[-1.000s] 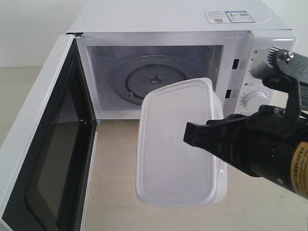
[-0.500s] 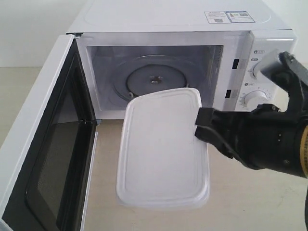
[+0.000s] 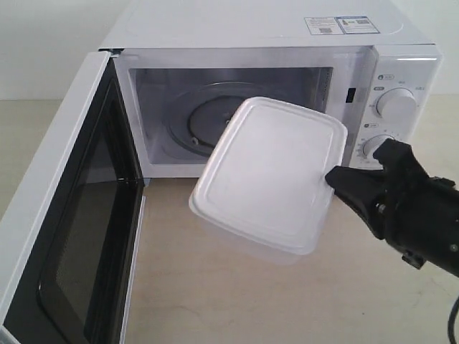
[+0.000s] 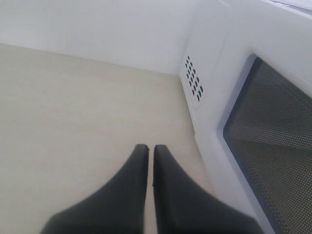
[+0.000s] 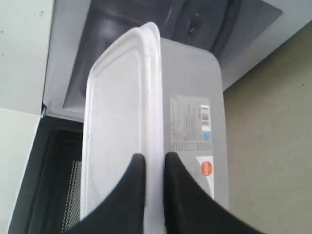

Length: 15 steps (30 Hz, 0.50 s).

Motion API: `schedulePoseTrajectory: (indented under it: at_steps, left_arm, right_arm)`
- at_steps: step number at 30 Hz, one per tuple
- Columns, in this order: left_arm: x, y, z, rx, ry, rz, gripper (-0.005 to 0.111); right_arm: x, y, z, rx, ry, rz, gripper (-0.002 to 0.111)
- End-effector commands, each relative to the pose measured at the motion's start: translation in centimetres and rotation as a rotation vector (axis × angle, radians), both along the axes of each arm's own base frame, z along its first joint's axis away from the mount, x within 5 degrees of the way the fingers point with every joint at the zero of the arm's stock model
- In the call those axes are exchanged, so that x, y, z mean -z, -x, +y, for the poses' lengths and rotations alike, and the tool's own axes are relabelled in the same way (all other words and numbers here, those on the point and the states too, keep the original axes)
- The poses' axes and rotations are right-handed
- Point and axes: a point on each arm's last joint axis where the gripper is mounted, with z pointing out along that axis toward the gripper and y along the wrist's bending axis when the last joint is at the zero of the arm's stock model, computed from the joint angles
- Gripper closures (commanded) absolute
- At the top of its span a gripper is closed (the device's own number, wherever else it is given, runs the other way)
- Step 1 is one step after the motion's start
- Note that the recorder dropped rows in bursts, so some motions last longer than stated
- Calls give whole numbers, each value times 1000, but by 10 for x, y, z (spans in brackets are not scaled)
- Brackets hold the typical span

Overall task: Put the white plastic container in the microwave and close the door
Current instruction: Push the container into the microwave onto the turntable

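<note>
The white plastic container (image 3: 269, 172) hangs tilted in the air just in front of the microwave (image 3: 272, 43) opening, lid up. My right gripper (image 3: 336, 179) is shut on the rim at its right edge. The right wrist view shows the container (image 5: 146, 97) edge-on, with its label on the side, and the right gripper (image 5: 155, 163) pinching the lid rim. The door (image 3: 68, 215) stands swung wide open at the left, its dark window facing inward. The glass turntable (image 3: 204, 118) shows behind the container. My left gripper (image 4: 150, 152) is shut on nothing, beside the door's outer face (image 4: 273, 126).
Two round knobs (image 3: 396, 104) sit on the microwave's right panel, close above my right arm. A beige tabletop (image 3: 215, 287) lies under the container and before the opening. A pale wall (image 4: 97, 24) rises behind the table in the left wrist view.
The container has swung from hanging nearly upright to a flatter tilt, closer to the opening. My right arm has dropped and drawn back to the right, uncovering the knobs.
</note>
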Motion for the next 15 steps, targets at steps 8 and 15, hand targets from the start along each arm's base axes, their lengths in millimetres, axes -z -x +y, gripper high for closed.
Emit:
schedulePoseTrajectory:
  at_steps: [8,15]
  left_arm:
    - [0,0,0,-3,-2,-4,102]
    - [0,0,0,-3,-2,-4,102]
  right_arm:
    - [28,-12,64,248,-31,-21,108]
    - [26,-40,96,310,-95,-36,108]
